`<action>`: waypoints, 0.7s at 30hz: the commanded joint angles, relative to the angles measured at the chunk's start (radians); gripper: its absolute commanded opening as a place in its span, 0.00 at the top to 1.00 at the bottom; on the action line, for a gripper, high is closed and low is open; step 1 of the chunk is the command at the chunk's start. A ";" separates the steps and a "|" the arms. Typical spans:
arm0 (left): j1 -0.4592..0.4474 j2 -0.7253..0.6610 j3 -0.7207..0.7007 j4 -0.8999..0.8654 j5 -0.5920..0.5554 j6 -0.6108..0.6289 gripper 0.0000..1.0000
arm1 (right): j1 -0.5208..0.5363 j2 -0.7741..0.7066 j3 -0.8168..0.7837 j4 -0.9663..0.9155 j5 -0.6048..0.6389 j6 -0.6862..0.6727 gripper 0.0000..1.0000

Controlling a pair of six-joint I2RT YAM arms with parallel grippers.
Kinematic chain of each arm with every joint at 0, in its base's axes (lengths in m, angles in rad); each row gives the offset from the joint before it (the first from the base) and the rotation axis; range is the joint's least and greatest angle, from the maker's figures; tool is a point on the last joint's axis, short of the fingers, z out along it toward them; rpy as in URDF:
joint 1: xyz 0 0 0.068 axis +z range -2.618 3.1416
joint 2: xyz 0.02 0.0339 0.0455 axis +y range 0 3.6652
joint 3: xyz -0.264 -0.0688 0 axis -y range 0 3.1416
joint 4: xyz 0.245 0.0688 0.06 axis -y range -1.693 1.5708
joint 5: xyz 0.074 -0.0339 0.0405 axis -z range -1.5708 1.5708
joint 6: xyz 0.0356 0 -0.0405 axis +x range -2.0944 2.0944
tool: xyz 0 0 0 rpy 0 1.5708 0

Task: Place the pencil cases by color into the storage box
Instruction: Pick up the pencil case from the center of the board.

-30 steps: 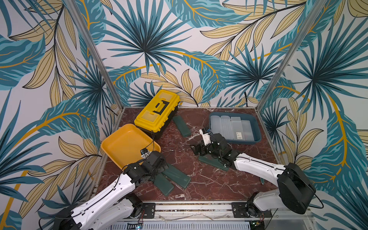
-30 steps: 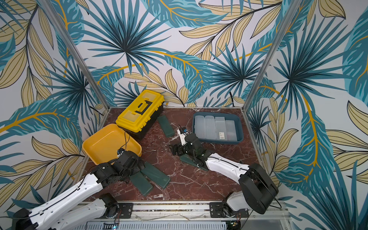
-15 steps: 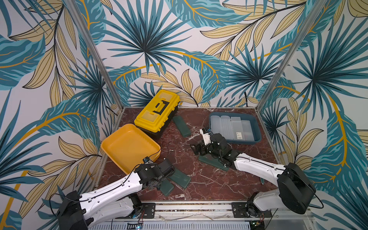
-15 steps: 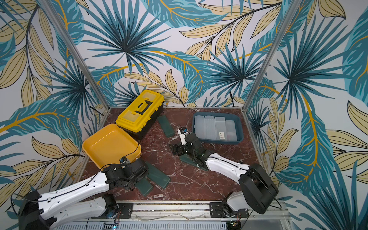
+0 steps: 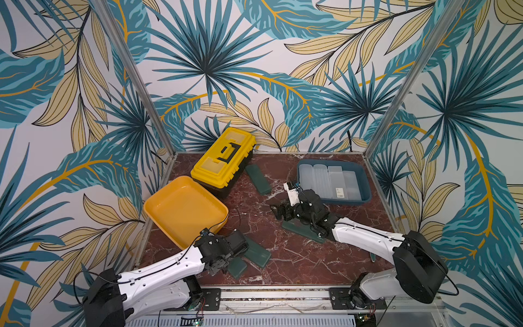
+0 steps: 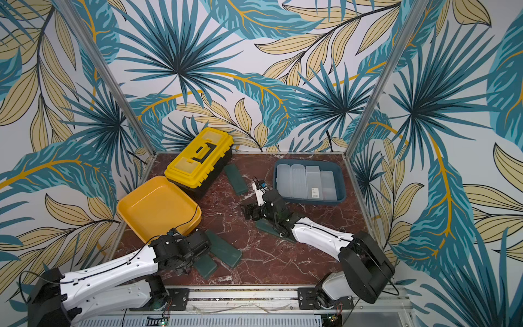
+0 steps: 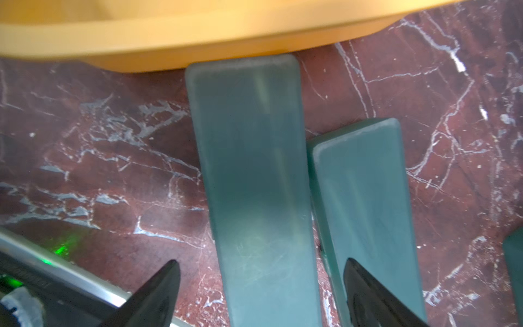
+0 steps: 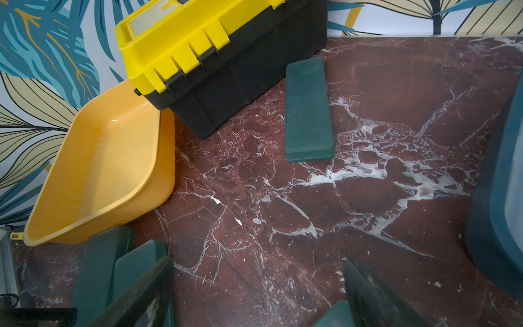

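Near left, beside the yellow tray (image 5: 184,209), the left gripper (image 7: 261,262) straddles a green pencil case (image 7: 254,184), jaws apart; one finger (image 7: 368,297) should slip between it and the neighbouring case (image 7: 365,198) before closing.

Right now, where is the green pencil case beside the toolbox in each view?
Both top views: green pencil case lies mid-picture, right of the toolbox.
Left wrist: not in it.
Right wrist: upper middle, beside the toolbox.
Shared landmark: yellow tray, in all four.

toolbox (image 5: 223,161) rear left, tray (image 5: 181,211) before it; bin (image 5: 365,185) rear right, cases (image 5: 328,184) inside.
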 commanded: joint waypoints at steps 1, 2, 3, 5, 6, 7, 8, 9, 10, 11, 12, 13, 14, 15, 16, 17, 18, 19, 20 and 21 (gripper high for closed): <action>-0.003 0.015 -0.039 -0.014 -0.014 -0.009 0.09 | 0.005 0.017 -0.011 0.017 0.003 -0.007 0.07; -0.002 0.016 -0.044 -0.012 -0.013 -0.008 0.09 | 0.006 0.018 -0.010 0.017 0.002 -0.008 0.07; -0.003 0.018 -0.049 -0.012 -0.014 -0.012 0.09 | 0.005 0.018 -0.010 0.017 0.002 -0.008 0.07; -0.003 0.025 -0.058 0.005 -0.021 -0.007 0.09 | 0.006 0.020 -0.008 0.016 0.001 -0.010 0.07; -0.003 0.028 -0.060 0.014 -0.022 0.000 0.09 | 0.006 0.021 -0.007 0.016 0.000 -0.009 0.07; -0.003 0.034 -0.061 0.026 -0.026 0.008 0.09 | 0.005 0.022 -0.006 0.014 -0.001 -0.009 0.07; -0.003 0.042 -0.061 0.038 -0.033 0.015 0.09 | 0.006 0.024 -0.005 0.014 -0.002 -0.009 0.07; -0.003 0.049 -0.061 0.050 -0.038 0.022 0.09 | 0.005 0.025 -0.005 0.014 -0.001 -0.009 0.07; -0.003 0.058 -0.061 0.066 -0.044 0.031 0.09 | 0.005 0.025 -0.005 0.014 -0.001 -0.010 0.07; -0.003 0.067 -0.061 0.077 -0.049 0.037 0.09 | 0.006 0.027 -0.005 0.013 -0.003 -0.010 0.07; -0.003 0.075 -0.061 0.088 -0.051 0.038 0.09 | 0.006 0.028 -0.006 0.011 -0.001 -0.011 0.07; -0.003 0.084 -0.063 0.108 -0.053 0.046 0.09 | 0.005 0.029 -0.004 0.011 0.000 -0.011 0.07; -0.003 0.095 -0.064 0.121 -0.053 0.049 0.09 | 0.006 0.030 -0.004 0.010 0.000 -0.012 0.07; -0.002 0.102 -0.063 0.130 -0.051 0.050 0.09 | 0.005 0.031 -0.004 0.010 0.001 -0.012 0.07; -0.002 0.113 -0.064 0.139 -0.048 0.051 0.09 | 0.006 0.032 -0.004 0.010 -0.001 -0.012 0.07; -0.002 0.121 -0.067 0.145 -0.044 0.048 0.09 | 0.005 0.033 -0.002 0.009 -0.001 -0.012 0.07; 0.000 0.127 -0.072 0.150 -0.040 0.046 0.09 | 0.005 0.035 -0.002 0.008 0.001 -0.015 0.07; 0.002 0.129 -0.077 0.154 -0.034 0.041 0.09 | 0.005 0.036 0.000 0.009 0.000 -0.014 0.07; 0.003 0.128 -0.083 0.155 -0.031 0.036 0.10 | 0.005 0.037 -0.001 0.008 -0.001 -0.015 0.07; 0.004 0.123 -0.089 0.155 -0.028 0.032 0.11 | 0.006 0.038 0.000 0.008 -0.002 -0.014 0.07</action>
